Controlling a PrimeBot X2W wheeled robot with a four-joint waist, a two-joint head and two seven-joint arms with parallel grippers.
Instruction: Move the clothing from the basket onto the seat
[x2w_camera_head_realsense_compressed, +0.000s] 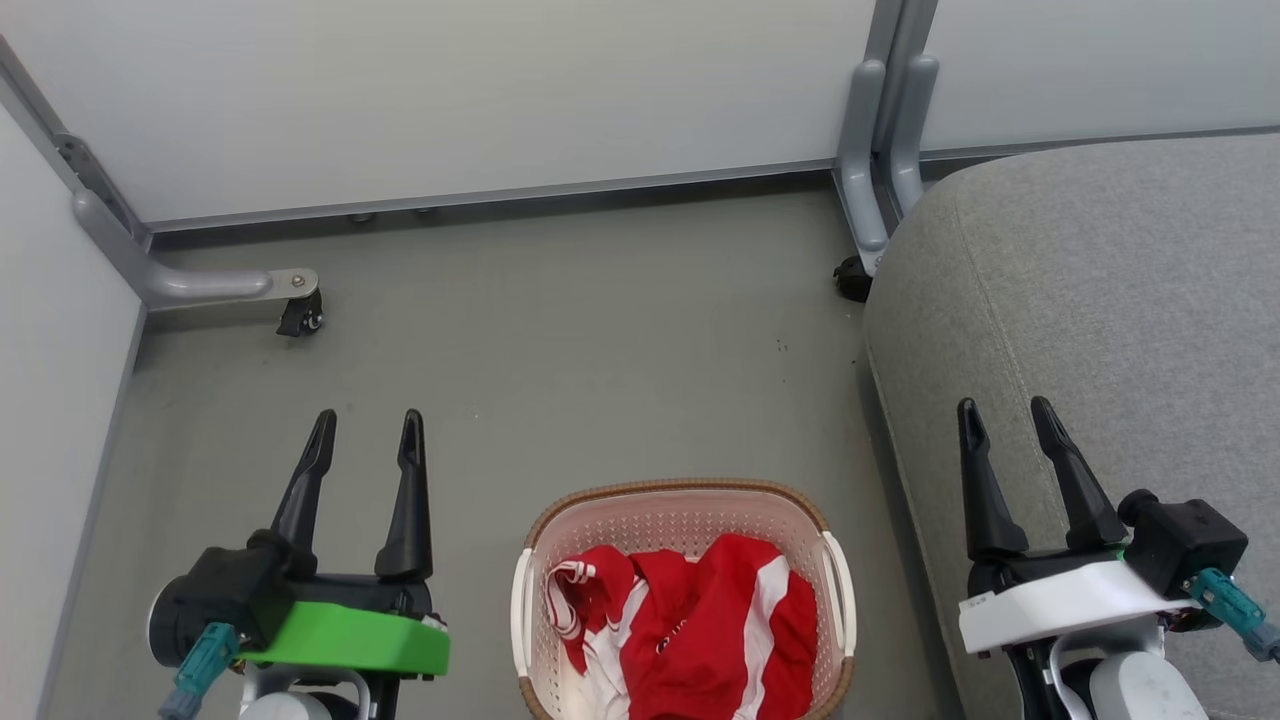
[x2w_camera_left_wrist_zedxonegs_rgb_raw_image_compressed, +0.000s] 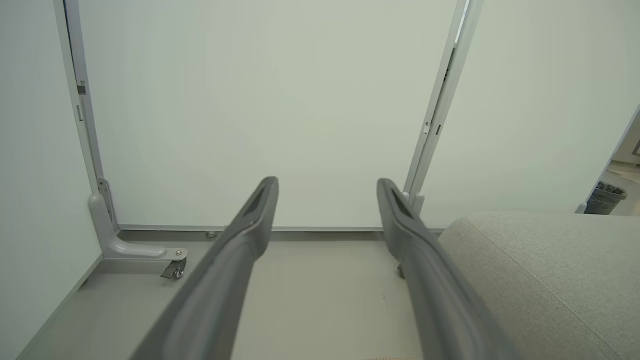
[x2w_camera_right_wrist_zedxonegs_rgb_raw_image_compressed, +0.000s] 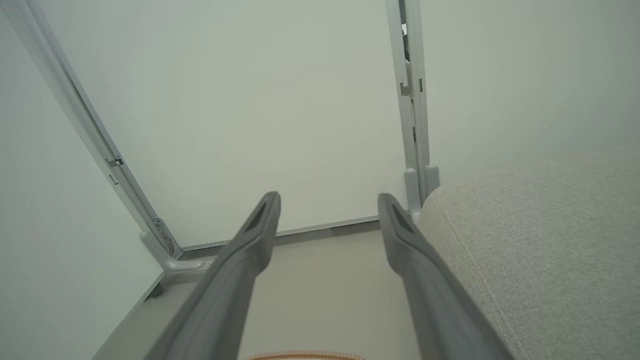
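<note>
Head view: the basket (x2w_camera_head_realsense_compressed: 680, 487) stands on the grey floor (x2w_camera_head_realsense_compressed: 560, 340), well short of the floor's far edge under the partition wall (x2w_camera_head_realsense_compressed: 480, 90) and near the seat (x2w_camera_head_realsense_compressed: 1100, 300) on its right. The red-and-white clothing (x2w_camera_head_realsense_compressed: 700, 620) lies crumpled inside it. The left gripper (x2w_camera_head_realsense_compressed: 368, 420) hovers left of the basket and the right gripper (x2w_camera_head_realsense_compressed: 1003, 408) over the seat's near edge. Both have their fingers spread and hold nothing, well apart from the clothing.

Left wrist view: the fingers are parted and empty, pointing at the wall, with the seat at lower right.

Right wrist view: the fingers are likewise apart and empty. A sliver of the basket's brown rim (x2w_camera_right_wrist_zedxonegs_rgb_raw_image_compressed: 305, 356) shows between them at the bottom.
</note>
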